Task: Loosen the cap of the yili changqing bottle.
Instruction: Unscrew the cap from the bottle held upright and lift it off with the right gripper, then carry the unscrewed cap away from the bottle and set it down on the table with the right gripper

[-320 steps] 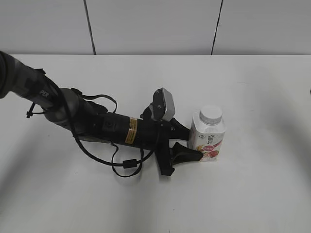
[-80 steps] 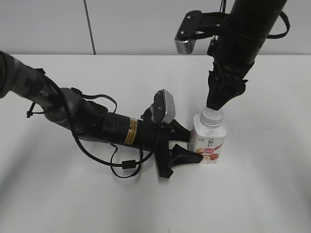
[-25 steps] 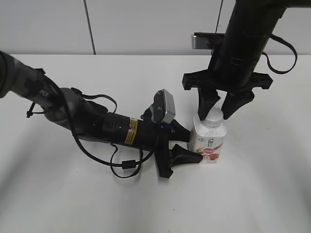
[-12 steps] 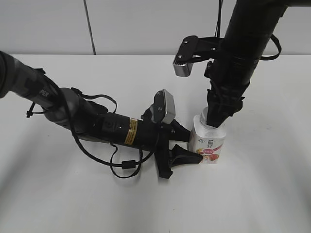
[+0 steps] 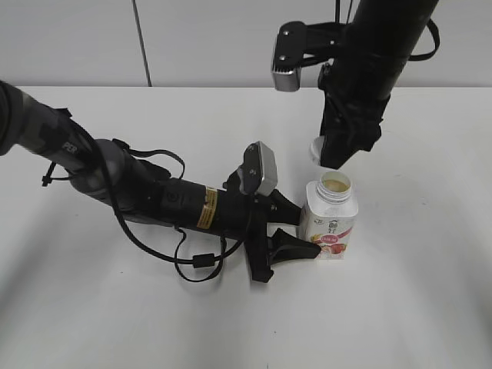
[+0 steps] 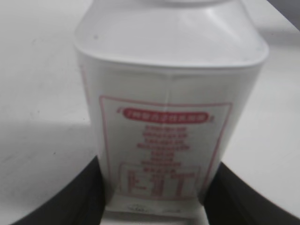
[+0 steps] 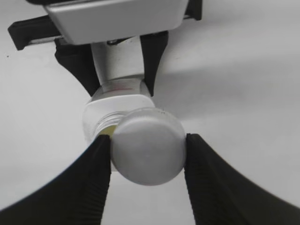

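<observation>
A: We are clamping the bottle (image 5: 329, 223) on the worktop (image 5: 430, 307) with our left tool (image 5: 296, 227), its two fingers closed against the base.

B: And our right tool (image 5: 338, 157) is pinching the cap (image 7: 147, 146), raised clear of the open neck. If we are bumping or squeezing the bottle now, it could spill.

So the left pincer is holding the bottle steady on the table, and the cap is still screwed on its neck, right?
Not quite. The cap is off: the exterior view shows the bottle with an open neck, and the right pincer holds the cap above it. The left pincer does hold the bottle on the table.
</observation>
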You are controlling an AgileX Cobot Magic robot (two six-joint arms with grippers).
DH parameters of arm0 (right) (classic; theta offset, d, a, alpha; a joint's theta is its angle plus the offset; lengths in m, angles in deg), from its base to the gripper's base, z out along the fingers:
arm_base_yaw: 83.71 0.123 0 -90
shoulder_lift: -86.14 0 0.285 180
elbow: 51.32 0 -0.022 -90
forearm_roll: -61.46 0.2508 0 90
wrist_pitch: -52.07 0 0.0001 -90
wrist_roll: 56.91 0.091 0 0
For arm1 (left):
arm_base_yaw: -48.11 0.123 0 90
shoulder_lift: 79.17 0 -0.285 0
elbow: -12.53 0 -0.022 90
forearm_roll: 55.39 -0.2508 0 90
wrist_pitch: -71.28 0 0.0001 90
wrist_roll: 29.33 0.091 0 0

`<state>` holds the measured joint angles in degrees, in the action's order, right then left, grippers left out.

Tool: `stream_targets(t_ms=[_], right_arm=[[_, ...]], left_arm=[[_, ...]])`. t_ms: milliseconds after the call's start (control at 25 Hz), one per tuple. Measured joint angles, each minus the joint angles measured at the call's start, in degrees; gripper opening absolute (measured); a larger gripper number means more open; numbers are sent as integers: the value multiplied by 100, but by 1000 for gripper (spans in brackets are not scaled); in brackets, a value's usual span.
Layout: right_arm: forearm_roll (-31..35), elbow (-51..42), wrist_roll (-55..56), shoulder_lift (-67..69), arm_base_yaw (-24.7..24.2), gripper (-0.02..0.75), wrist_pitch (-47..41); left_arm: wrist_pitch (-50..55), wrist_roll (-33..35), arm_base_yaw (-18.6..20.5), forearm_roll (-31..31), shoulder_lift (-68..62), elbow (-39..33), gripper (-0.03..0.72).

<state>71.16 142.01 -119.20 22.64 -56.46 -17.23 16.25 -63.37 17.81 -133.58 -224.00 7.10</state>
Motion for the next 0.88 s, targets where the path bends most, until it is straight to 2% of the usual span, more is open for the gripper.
stream_targets(t_ms=[280, 440, 560, 680, 880], right_arm=[[0, 493, 824, 0, 0, 386, -2], [-70, 545, 2668, 0, 0, 386, -13], [-429, 545, 3781, 0, -15, 386, -18], [-602, 545, 4658, 0, -150, 386, -23], [-523, 545, 4959, 0, -613, 386, -29]], left_arm=[[0, 0, 0, 0, 0, 0, 381], [0, 0, 0, 0, 0, 0, 380], [0, 0, 0, 0, 0, 0, 380], [0, 0, 0, 0, 0, 0, 380], [5, 0, 0, 0, 0, 0, 379]])
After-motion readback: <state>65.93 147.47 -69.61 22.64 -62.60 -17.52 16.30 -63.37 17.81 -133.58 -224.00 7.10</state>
